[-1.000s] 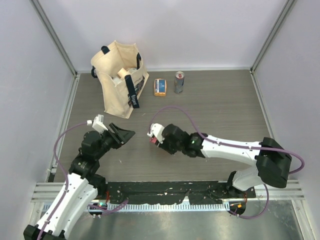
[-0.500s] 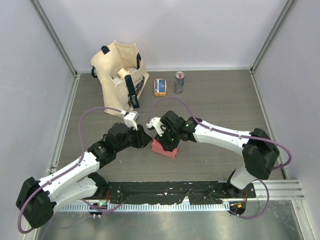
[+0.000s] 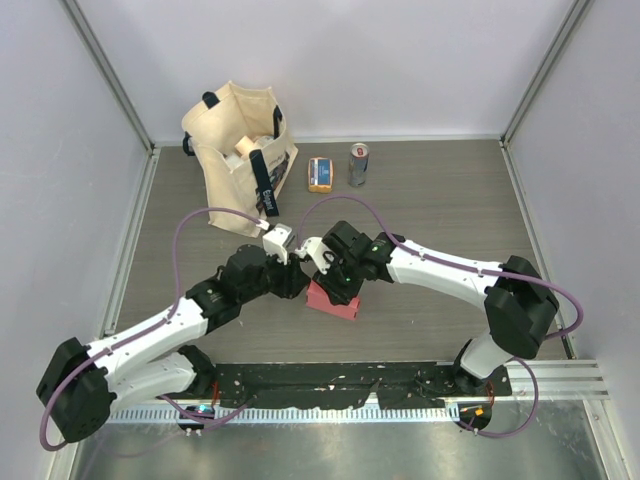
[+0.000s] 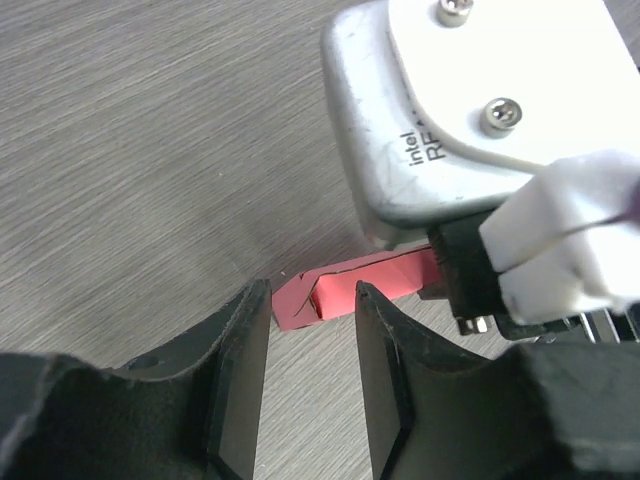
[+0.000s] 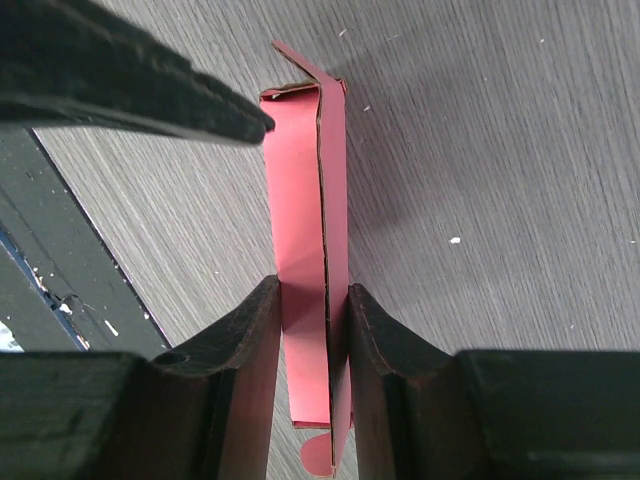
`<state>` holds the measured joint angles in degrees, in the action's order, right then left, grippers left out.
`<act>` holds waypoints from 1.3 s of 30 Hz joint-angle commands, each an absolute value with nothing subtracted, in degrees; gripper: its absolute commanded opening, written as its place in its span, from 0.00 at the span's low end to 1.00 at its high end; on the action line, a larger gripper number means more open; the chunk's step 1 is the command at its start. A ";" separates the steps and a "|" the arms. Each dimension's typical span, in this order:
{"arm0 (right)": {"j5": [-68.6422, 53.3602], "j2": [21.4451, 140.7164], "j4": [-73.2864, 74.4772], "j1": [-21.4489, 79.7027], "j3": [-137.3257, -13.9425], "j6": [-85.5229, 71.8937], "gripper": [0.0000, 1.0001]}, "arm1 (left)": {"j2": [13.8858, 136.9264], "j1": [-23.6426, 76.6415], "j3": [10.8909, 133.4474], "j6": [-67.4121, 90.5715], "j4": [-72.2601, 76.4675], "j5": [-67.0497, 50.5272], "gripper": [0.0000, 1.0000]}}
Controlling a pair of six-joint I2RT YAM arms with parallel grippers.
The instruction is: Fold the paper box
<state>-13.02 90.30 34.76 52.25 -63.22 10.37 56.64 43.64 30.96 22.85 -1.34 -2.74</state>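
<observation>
We see a table (image 3: 450,210) with a grey-brown wood look. Pale walls (image 3: 330,60) stand on three sides of it, and there are metal posts (image 3: 112,75) at the far corners.

Closest to us is a shiny metal rail (image 3: 330,412). Just past it, a black strip (image 3: 330,378) with white specks runs along the table's near edge. The two arms are fixed there, and purple cables (image 3: 190,225) loop off them.

Both arms reach in and meet near the middle of the table, a bit toward our side. The paper box (image 3: 336,303) is at that spot. It is pinkish-red and is held up above the wood.

The right gripper (image 3: 337,283) comes down on the box from above. In the right wrist view its two black fingers (image 5: 240,370) press on the box from both sides. The box is pinched tight and hangs clear of the table. A small flap sticks out at its far end.

The left gripper (image 3: 298,284) is just beside it, on the left. Its jaws stand partly apart, and bare wood shows between them. The end of the box sits right at the tips. We cannot tell if the tips touch it.

Farther back, a beige tote bag (image 3: 235,170) stands near the far left corner with things inside. To its right are an orange-and-blue packet (image 3: 320,174) and a small can (image 3: 359,165), just beside each other and close to the back wall.
</observation>
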 commanded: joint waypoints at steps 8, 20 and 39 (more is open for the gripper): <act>-13.71 89.82 34.72 52.12 -64.25 10.81 0.22 | 61.00 46.23 34.01 19.16 1.85 -2.02 0.32; -14.33 89.92 33.58 52.03 -63.37 10.20 0.21 | 50.12 47.20 25.68 25.13 3.86 3.93 0.43; -14.50 88.07 33.31 52.03 -62.84 10.02 0.21 | 55.02 47.11 23.73 24.70 15.73 2.46 0.30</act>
<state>-13.67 90.26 34.46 51.64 -63.09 9.91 53.87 46.94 21.50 25.06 8.27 3.40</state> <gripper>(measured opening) 0.348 0.295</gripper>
